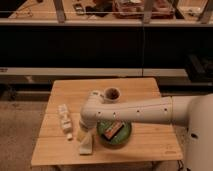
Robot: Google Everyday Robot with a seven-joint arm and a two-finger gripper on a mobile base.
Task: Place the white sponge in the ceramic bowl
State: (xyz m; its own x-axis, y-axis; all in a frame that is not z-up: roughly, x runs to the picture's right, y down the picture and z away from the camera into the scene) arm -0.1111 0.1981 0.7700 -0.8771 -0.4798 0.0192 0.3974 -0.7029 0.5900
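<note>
White sponge | on table, beside ceramic bowl | pincer at its top

The pale wooden table carries a flat white sponge near its front edge, a shallow dark-green ceramic bowl just beside it, a lumpy white bottle and a small white cup. The gripper is at the sponge's top.
</note>
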